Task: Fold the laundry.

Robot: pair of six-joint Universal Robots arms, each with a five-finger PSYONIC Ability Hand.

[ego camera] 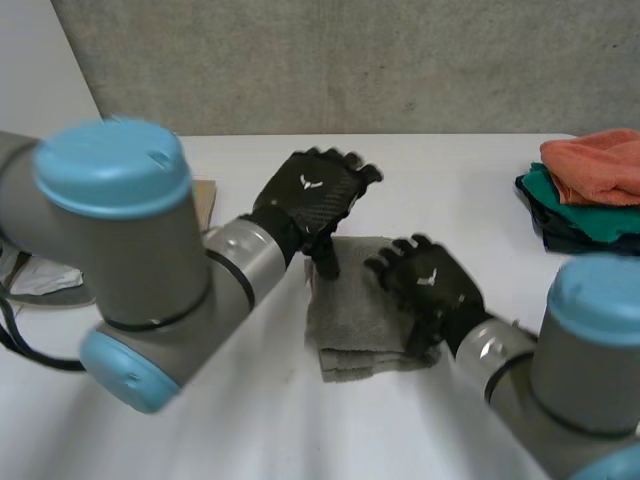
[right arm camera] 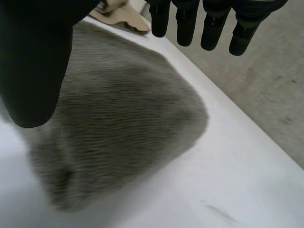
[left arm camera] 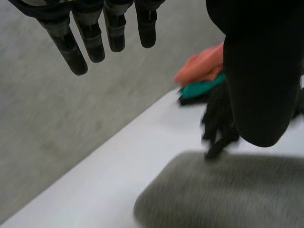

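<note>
Grey ribbed cloth, a small towel (ego camera: 350, 310) folded into a thick rectangle, lies near the middle of the white table (ego camera: 450, 170), just ahead of the two arms. Its near edge shows stacked layers, its corners are rounded, and its top looks soft and slightly rumpled. The right hand (ego camera: 430, 285) is over the towel's right edge. In the right wrist view its fingers (right arm camera: 213, 23) are straight and spread from the thumb, with nothing between them and the towel (right arm camera: 118, 133) lying under the palm. A little farther off, the left hand (ego camera: 310, 195) is above the towel's far left corner with its thumb pointing down at the cloth. Whether the thumb touches cannot be told. In the left wrist view its fingers (left arm camera: 90, 33) hang straight and loose, holding nothing, above the towel (left arm camera: 228, 190). At the table's left side are a beige flat piece (ego camera: 205, 200) and a white cloth (ego camera: 45, 275). Well apart at the far right sits a stack of folded clothes (ego camera: 590, 190), orange on top of green and dark blue. Behind the table rises a grey wall (ego camera: 350, 60).
</note>
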